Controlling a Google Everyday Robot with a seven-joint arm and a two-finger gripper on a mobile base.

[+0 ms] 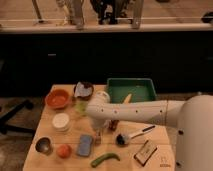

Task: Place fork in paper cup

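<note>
- The gripper [99, 131] hung low over the table [165, 145], just right of the sponge [85, 145]. You could not tell from this view whether it was wide, narrow or holding anything.
- The fork [98, 139] looked to be the thin grey sliver directly under the gripper, just beside the sponge's right edge. It was unclear whether it lay flat or was already lifted.
- The paper cup [61, 122] stood upright to the left of the gripper, apart from the fork, with nothing showing inside it.
- Risk: a slim metal fork flat on wood gives little to bite on. A shallow grip could have let it swivel or drop on the way over.
- Risk: the sponge sat so close that closing there could have pinched it too, or shoved it toward the orange fruit [63, 150].
- Risk: the paper cup is probably light. A fork put in off-centre, or let go leaning on the rim, could have tipped it.
- Risk: the green cup [81, 106] and metal cup [43, 145] stood near the paper cup, so you had two wrong targets within easy reach.
- Risk: the forearm [140, 111] lay low over a small red item [114, 125] and near the brush [131, 135]. A sweep left could have dragged either.
- Writing: none was readable. The flat pack [146, 151] carried a dark label, and the table's near right corner had a small mark, both illegible.
</note>
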